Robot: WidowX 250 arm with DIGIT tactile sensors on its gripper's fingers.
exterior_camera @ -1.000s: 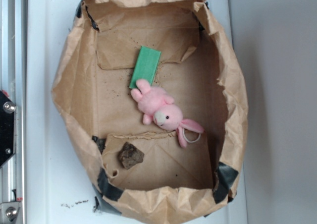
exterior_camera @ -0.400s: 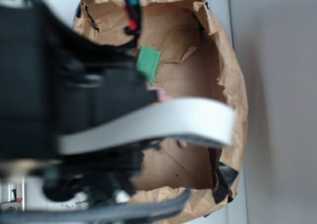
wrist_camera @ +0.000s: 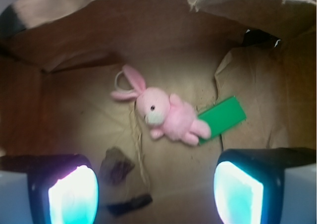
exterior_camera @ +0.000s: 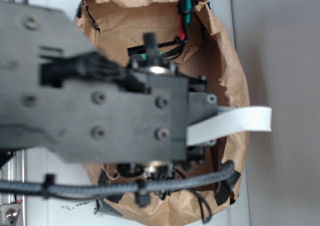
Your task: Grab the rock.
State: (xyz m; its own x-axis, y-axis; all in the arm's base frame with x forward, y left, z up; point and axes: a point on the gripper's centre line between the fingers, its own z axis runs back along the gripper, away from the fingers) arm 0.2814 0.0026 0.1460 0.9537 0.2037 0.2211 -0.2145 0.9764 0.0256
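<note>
In the wrist view the rock [wrist_camera: 117, 165], small, dark brown and angular, lies on the floor of the brown paper bag [wrist_camera: 74, 65], just right of my left fingertip. My gripper [wrist_camera: 155, 196] is open above the bag floor with nothing between its wide-apart glowing pads [wrist_camera: 73, 196]. The rock sits near the left pad, not between the two. In the exterior view my arm [exterior_camera: 100, 111] fills the frame and hides the rock.
A pink plush bunny [wrist_camera: 166, 116] lies mid-bag, its foot against a green rectangular block [wrist_camera: 223, 117]. A dark strip [wrist_camera: 130, 204] lies below the rock. The bag's crumpled walls [exterior_camera: 235, 86] rise all round, on a white surface [exterior_camera: 50, 196].
The arm has swung in over the bag from the left and now covers the rock, bunny and block in the exterior view, which were all plainly visible a second ago.
</note>
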